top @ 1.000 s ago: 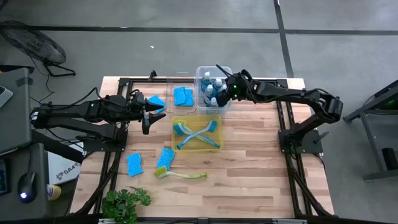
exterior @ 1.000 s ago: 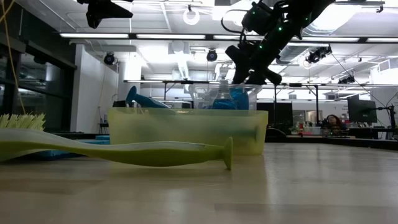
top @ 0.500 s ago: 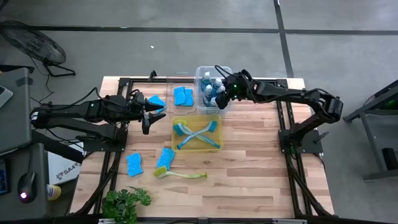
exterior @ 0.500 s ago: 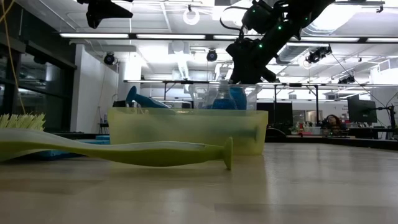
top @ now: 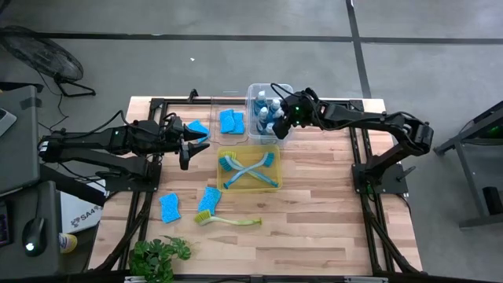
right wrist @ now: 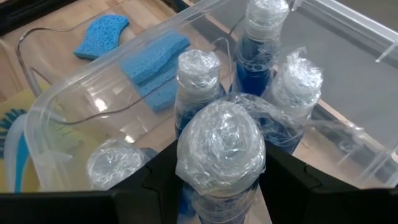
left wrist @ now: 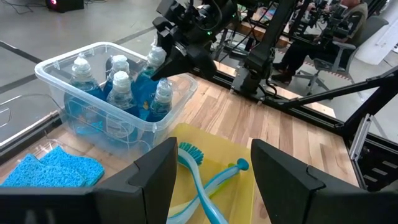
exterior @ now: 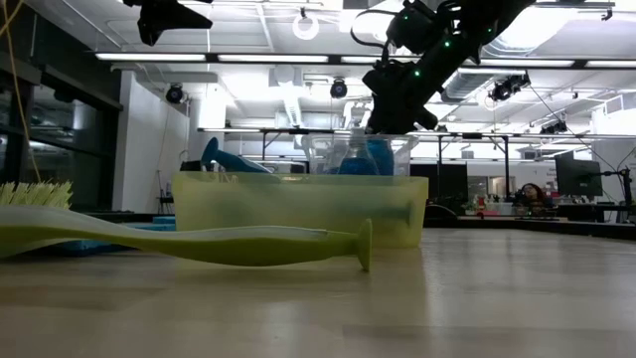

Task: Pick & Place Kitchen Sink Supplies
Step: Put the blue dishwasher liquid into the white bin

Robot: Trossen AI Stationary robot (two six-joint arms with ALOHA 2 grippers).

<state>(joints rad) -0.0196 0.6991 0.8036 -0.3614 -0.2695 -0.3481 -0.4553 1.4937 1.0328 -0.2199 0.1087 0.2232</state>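
Over the clear bin (top: 253, 90) of bottles (top: 265, 114), one bottle (right wrist: 221, 149) is clamped by the right gripper (top: 281, 122); crossed brushes (top: 245, 169) are held in the yellow bin (top: 222, 185); left gripper (top: 185, 149) is spread open.

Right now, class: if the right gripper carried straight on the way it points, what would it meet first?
The right gripper points down into the clear bin and is shut on a bottle. Going on, that bottle would probably reach the bin's floor among the other bottles; depth is unclear.

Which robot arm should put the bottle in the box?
The right one, probably. Its pincer already grips a bottle above the clear bin; the left pincer waits empty, beside the yellow bin.
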